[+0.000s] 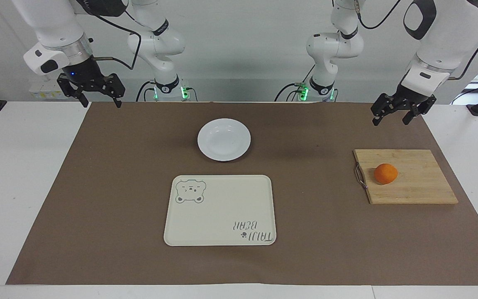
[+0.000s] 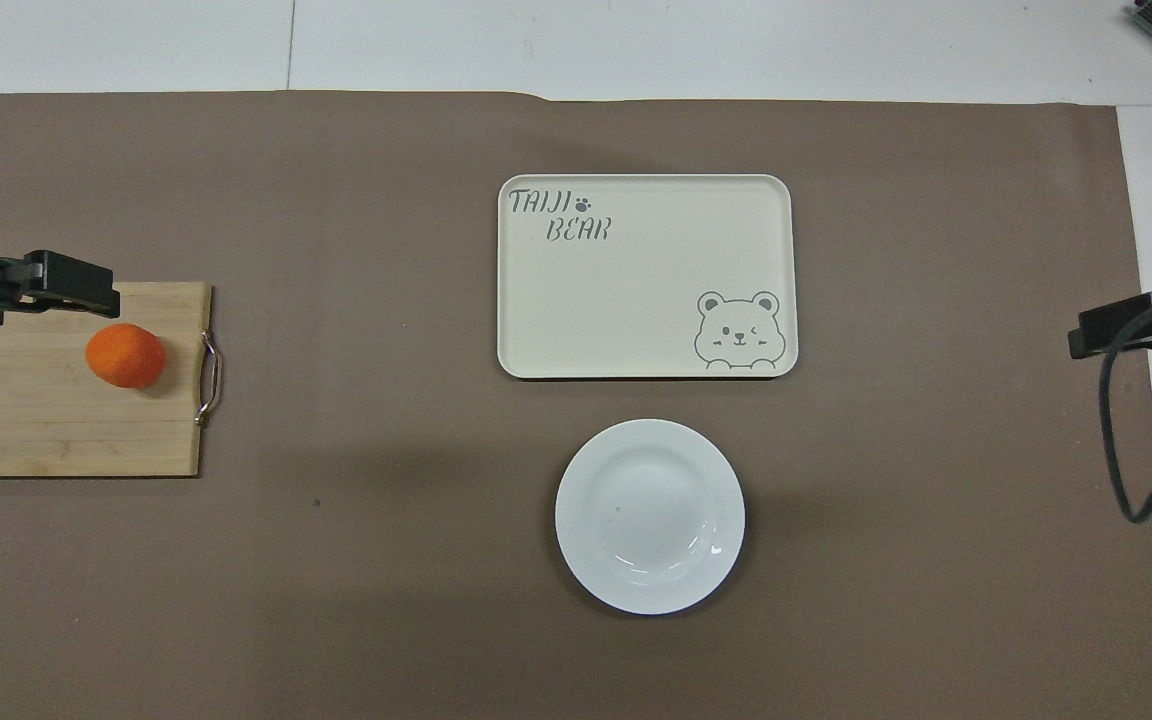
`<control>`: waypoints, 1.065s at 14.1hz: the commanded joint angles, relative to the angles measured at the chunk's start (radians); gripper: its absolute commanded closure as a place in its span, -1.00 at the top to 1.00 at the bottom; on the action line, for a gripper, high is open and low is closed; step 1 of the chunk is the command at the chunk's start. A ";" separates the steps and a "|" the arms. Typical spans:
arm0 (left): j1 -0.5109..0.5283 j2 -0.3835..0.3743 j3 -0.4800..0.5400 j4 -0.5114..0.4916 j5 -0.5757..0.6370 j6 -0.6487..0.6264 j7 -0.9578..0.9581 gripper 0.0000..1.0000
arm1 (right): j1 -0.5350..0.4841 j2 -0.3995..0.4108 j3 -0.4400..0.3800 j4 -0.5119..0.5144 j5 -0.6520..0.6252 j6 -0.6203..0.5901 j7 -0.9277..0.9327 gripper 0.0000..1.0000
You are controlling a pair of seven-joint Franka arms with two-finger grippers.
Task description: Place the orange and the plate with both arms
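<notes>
On the brown mat (image 1: pixel 98 207) covering the tabletop (image 1: pixel 23 166), the plate (image 1: pixel 224 139) sits near the middle, with nothing on it, at 12 o'clock from the cream bear tray (image 1: pixel 220 210) in the facing view, so it is nearer to the robots than the tray. The two are close but apart. The tray is bare as well, showing only its bear drawing and lettering.

Toward the left arm's end of the tabletop, at about 3 o'clock from the plate in the facing view, lies a wooden cutting board (image 1: pixel 413 178) with a metal handle (image 1: pixel 359 175) on the edge that faces the tray. The orange (image 1: pixel 386 173) rests on the board, close to that handle.

The left hand (image 1: pixel 391 117) hangs in the air over the mat, at roughly 12 o'clock from the board in the facing view, with its fingers spread and nothing between them. It touches neither board nor orange.

The right hand (image 1: pixel 100 101) hovers near the mat's edge at the right arm's end, at about 10 o'clock from the plate in the facing view, fingers likewise spread and holding nothing.
</notes>
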State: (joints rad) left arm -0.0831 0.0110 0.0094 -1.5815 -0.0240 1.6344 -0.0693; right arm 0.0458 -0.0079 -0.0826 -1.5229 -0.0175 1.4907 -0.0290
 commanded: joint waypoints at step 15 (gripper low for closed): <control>-0.012 0.000 0.006 -0.023 0.021 0.033 0.008 1.00 | -0.011 -0.015 0.006 -0.013 0.024 -0.003 0.008 1.00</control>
State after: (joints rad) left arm -0.0842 0.0125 0.0094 -1.5871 -0.0237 1.6418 -0.0692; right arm 0.0458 -0.0079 -0.0826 -1.5229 -0.0175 1.4907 -0.0290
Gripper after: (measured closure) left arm 0.000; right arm 0.000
